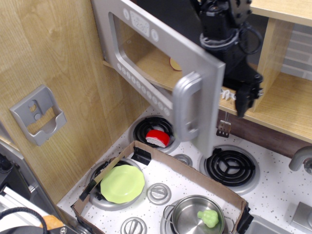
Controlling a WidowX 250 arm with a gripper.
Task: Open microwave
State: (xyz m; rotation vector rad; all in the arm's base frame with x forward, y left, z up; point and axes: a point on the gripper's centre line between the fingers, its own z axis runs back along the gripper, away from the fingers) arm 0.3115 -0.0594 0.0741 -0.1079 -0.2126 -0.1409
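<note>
Across the upper centre of the frame, the microwave (161, 63) door stands partly swung out, handle (186, 109) untouched. Behind its free edge hangs the gripper (242, 97); whether its fingers are apart cannot be told. Judgement: opening underway; next, push the door wider.

You see a light wood-grain panel wall (58, 53) filling the left side, with a grey plastic wall holder (36, 114) fixed to it. A wooden shelf (278, 105) runs along the upper right, with an upright divider (270, 48). Below lies a white speckled countertop (273, 190) with black coil burners (229, 167) and a cardboard border (195, 173). Lighting is even and soft.
</note>
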